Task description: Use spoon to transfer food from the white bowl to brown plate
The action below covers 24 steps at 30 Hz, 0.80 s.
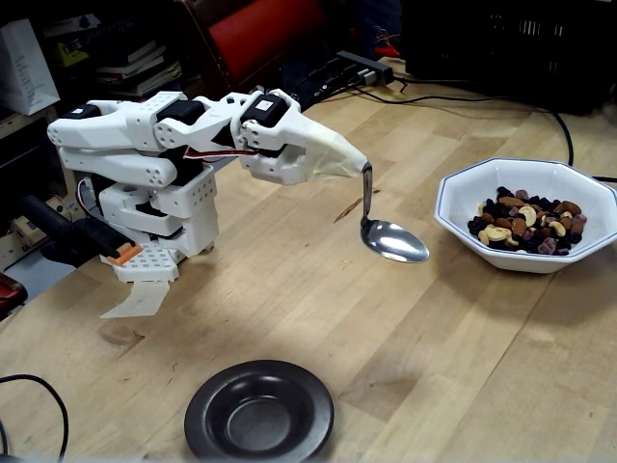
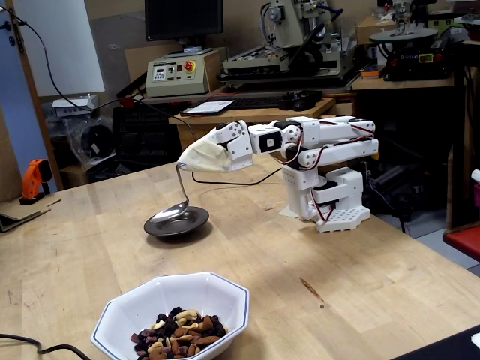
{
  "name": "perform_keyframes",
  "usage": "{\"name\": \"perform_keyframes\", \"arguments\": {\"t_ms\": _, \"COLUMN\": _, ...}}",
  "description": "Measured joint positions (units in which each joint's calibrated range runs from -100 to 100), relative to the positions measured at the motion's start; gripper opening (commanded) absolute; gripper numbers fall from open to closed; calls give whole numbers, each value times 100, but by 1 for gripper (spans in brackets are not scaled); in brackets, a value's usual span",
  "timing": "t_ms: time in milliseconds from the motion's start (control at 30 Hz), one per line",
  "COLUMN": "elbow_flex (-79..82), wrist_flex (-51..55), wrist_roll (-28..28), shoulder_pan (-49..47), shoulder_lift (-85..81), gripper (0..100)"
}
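Observation:
My gripper (image 1: 362, 166) is shut on the short handle of the silver spoon (image 1: 393, 241), which hangs down with its oval bowl level and empty, well above the wooden table. The white bowl (image 1: 453, 193) stands to the spoon's right in this fixed view, apart from it, with the food (image 1: 528, 220), mixed nuts and dried fruit, heaped inside. Near the front edge lies the brown plate (image 1: 207, 405), empty. In the other fixed view my gripper (image 2: 181, 161) holds the spoon (image 2: 171, 213) in front of the brown plate (image 2: 193, 223), while the white bowl (image 2: 124, 307) with food (image 2: 180, 336) sits nearest the camera.
The arm's white base (image 1: 154, 207) stands at the table's left in one fixed view. Black cables (image 1: 463, 96) and a power strip (image 1: 337, 72) lie along the back edge. In the other fixed view, an orange drill (image 2: 34, 180) rests at far left and a cable (image 2: 30, 345) at the bottom left.

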Motion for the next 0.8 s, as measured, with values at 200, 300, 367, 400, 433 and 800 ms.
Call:
{"name": "perform_keyframes", "arguments": {"t_ms": 200, "elbow_flex": 396, "wrist_flex": 0, "wrist_roll": -29, "shoulder_pan": -22, "shoulder_lift": -34, "gripper": 4}}
{"name": "perform_keyframes", "arguments": {"t_ms": 300, "elbow_flex": 404, "wrist_flex": 0, "wrist_roll": -29, "shoulder_pan": -22, "shoulder_lift": -52, "gripper": 4}}
{"name": "perform_keyframes", "arguments": {"t_ms": 367, "elbow_flex": 404, "wrist_flex": 0, "wrist_roll": -29, "shoulder_pan": -22, "shoulder_lift": -60, "gripper": 4}}
{"name": "perform_keyframes", "arguments": {"t_ms": 400, "elbow_flex": 404, "wrist_flex": 0, "wrist_roll": -29, "shoulder_pan": -22, "shoulder_lift": -60, "gripper": 4}}
{"name": "perform_keyframes", "arguments": {"t_ms": 433, "elbow_flex": 404, "wrist_flex": 0, "wrist_roll": -29, "shoulder_pan": -22, "shoulder_lift": -60, "gripper": 4}}
{"name": "perform_keyframes", "arguments": {"t_ms": 800, "elbow_flex": 404, "wrist_flex": 0, "wrist_roll": -29, "shoulder_pan": -22, "shoulder_lift": -60, "gripper": 4}}
